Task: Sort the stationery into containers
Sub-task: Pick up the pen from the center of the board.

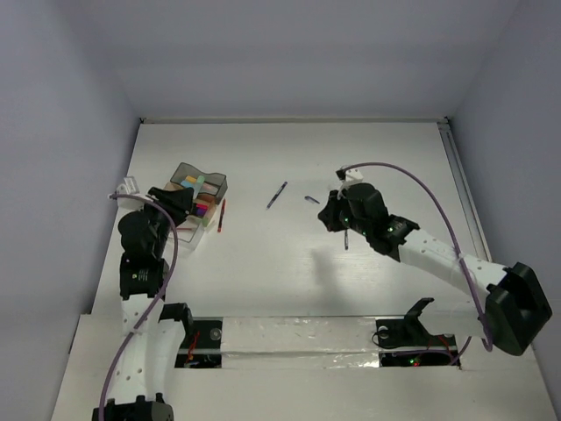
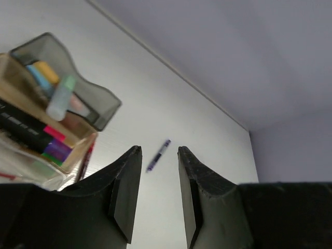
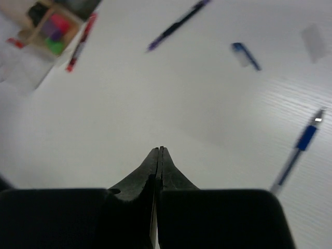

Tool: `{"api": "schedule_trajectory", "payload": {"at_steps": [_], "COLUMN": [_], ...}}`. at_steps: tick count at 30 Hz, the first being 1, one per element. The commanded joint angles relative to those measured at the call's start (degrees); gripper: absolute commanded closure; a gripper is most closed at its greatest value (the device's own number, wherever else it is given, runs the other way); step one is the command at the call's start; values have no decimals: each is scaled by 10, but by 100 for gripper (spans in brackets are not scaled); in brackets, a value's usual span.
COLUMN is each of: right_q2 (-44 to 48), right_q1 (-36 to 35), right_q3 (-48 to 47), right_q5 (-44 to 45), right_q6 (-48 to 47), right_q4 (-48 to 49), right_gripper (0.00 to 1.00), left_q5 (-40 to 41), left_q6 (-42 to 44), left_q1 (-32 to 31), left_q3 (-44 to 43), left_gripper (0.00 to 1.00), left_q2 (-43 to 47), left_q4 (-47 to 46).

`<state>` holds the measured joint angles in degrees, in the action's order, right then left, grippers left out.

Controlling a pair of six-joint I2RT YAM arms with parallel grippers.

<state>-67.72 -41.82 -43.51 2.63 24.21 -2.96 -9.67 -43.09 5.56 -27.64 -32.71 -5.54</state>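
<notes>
The containers [image 1: 200,193] are clear-grey compartments joined by a tan part, at the left of the table. They hold highlighters [image 2: 58,98] in pale green, blue, yellow, pink and purple. A red pen [image 1: 221,215] lies just right of them. A dark blue pen [image 1: 277,195] and a small blue cap [image 1: 311,199] lie mid-table. Another blue pen [image 1: 346,239] lies by my right gripper [image 1: 330,216], which is shut and empty [image 3: 160,149] above bare table. My left gripper [image 1: 182,207] is open and empty [image 2: 158,150] beside the containers [image 2: 78,111], raised off the table.
In the right wrist view the blue pen [image 3: 298,148] lies to the right, the blue cap [image 3: 245,55] and dark pen [image 3: 176,25] ahead, the red pen [image 3: 80,41] and containers [image 3: 49,26] far left. White walls bound the table.
</notes>
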Motion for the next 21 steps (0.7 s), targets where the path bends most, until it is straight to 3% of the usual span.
{"api": "schedule_trajectory", "payload": {"at_steps": [1,2,6,12,16,21], "right_q2": [-39,-48,-99,-209,-295,-330], "right_q1": [65,76,119,153,161,161], "right_q3": [-38,-40,-68,-124,-172,-185], "right_q5": [74,83,118,118,120,138], "right_q6": [-14,-14,-16,-27,-31,-21], "right_q4": [-49,-55,-97,-138,-160,-180], "right_gripper": [94,76,48,48,51,58], "left_q5": [-134,-146,-177,-250,-229,-228], "left_q6": [81,96,133,150,182,184], "left_q1": [-22,-33,-113,-170,-208,-237], "left_q3": [-55,-63,-73,-55,-60,-63], "left_gripper": [70,70,68,61,60,60], "left_q2": [9,9,-2,-39,-37,-27], "left_q4": [10,17,27,-14,7,8]}}
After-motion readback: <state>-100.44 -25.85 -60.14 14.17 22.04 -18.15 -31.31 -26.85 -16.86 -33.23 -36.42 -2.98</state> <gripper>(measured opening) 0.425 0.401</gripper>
